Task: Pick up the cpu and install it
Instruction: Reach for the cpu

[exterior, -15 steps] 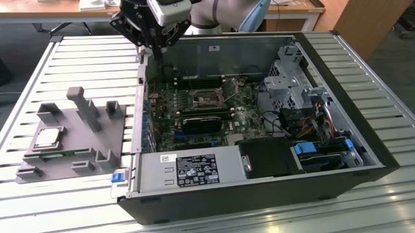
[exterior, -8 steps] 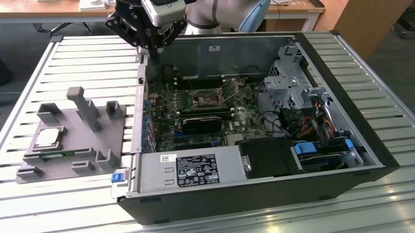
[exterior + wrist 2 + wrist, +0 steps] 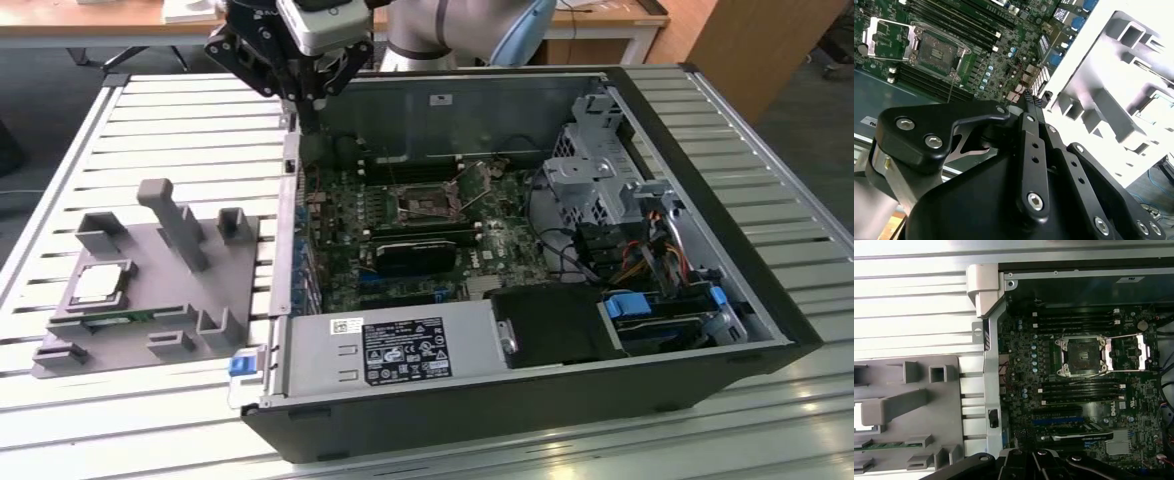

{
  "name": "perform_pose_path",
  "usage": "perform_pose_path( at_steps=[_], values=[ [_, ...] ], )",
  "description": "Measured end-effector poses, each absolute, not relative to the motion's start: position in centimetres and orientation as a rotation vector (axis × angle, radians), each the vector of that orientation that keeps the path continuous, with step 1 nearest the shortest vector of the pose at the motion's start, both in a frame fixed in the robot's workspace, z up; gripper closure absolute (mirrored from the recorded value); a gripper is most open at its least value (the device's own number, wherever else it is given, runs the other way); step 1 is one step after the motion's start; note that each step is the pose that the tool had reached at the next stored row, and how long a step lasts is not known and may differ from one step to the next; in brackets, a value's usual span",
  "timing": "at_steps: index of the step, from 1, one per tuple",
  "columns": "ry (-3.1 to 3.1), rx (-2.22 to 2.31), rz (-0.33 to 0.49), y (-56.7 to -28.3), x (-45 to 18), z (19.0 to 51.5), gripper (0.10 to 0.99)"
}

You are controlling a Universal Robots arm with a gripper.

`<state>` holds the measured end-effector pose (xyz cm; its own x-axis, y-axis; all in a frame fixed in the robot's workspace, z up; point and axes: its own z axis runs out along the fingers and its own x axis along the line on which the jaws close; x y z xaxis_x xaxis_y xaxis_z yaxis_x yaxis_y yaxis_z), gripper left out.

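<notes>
Exterior view: the gripper [image 3: 310, 122] is hanging in the upper part of the frame, right over the case wall [image 3: 287, 200] of the open pc case [image 3: 747, 300]. Its fingers are pressing together with nothing between them. The cpu [image 3: 100, 284] is lying flat, silver side up, on the grey fixture [image 3: 200, 300] at the exterior view's left, well apart from the gripper. The socket [image 3: 427, 205] is sitting open in the middle of the motherboard [image 3: 347, 250].

Second wrist view: the fingertips [image 3: 1033, 101] are meeting in a closed point above the edge between the motherboard and the fixture, and the socket's frame is standing flipped up.

First wrist view: the socket is showing its bare contacts, with the load plate [image 3: 1126, 352] lying swung open just beside it. The fixture is sitting on the other side of the case wall.
</notes>
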<state>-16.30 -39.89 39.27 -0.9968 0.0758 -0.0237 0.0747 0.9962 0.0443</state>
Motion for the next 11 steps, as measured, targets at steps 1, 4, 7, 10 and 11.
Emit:
perform_pose_path(
  at_steps=[1,4,7,10,11],
  values=[
    [3.113,0.117,0.068,-39.89,-16.41,39.26,0.98],
    [3.113,0.118,0.068,-39.89,-16.71,39.25,0.98],
    [3.113,0.118,0.068,-39.89,-16.98,39.24,0.98],
    [3.113,0.118,0.068,-39.89,-17.26,39.23,0.98],
    [3.113,0.117,0.068,-39.89,-17.36,39.23,0.98]
  ],
)
